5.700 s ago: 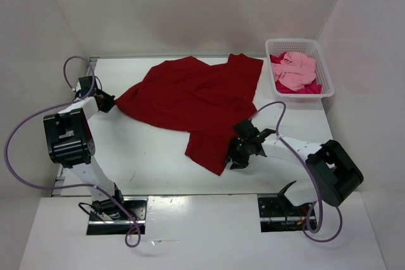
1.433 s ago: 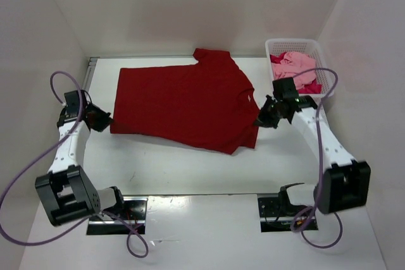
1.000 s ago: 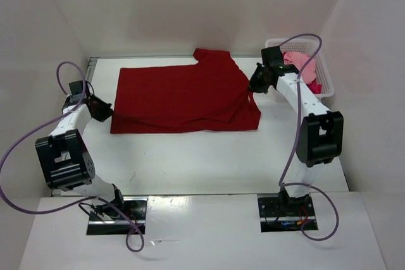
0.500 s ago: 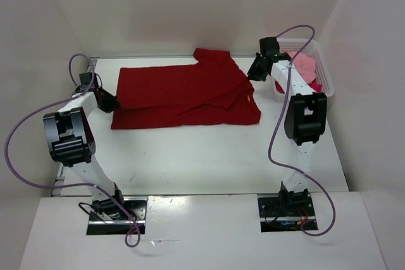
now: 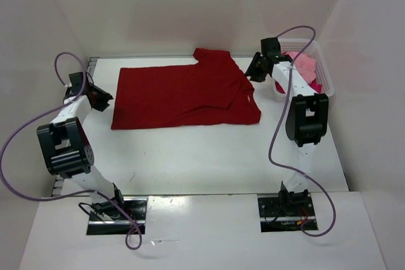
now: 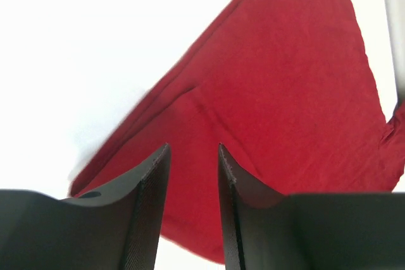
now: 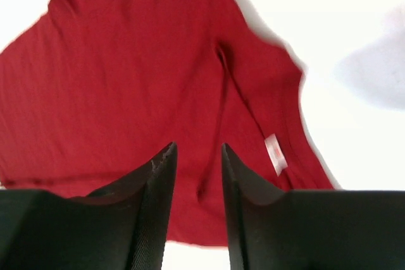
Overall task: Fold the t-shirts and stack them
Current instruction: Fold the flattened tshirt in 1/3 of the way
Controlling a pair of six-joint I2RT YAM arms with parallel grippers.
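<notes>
A dark red t-shirt [image 5: 183, 93] lies folded in half on the table, one sleeve poking toward the back. My left gripper [image 5: 101, 99] hovers just off its left edge, open, nothing between the fingers; the left wrist view shows the red cloth [image 6: 285, 93] below the gap. My right gripper [image 5: 253, 73] is at the shirt's right edge by the collar, open and empty; the right wrist view shows the shirt [image 7: 126, 74] and its white neck label [image 7: 276, 153]. A light pink t-shirt [image 5: 304, 64] and a crimson-magenta one [image 5: 314, 86] lie in the basket.
The white mesh basket [image 5: 324, 74] stands at the back right corner, right behind my right arm. White walls enclose the table on three sides. The arm bases [image 5: 114, 210] sit at the near edge.
The right gripper carried the shirt's near edge to the back, folding it in half, then both opened and let go. The left gripper has risen slightly, away from the cloth.
</notes>
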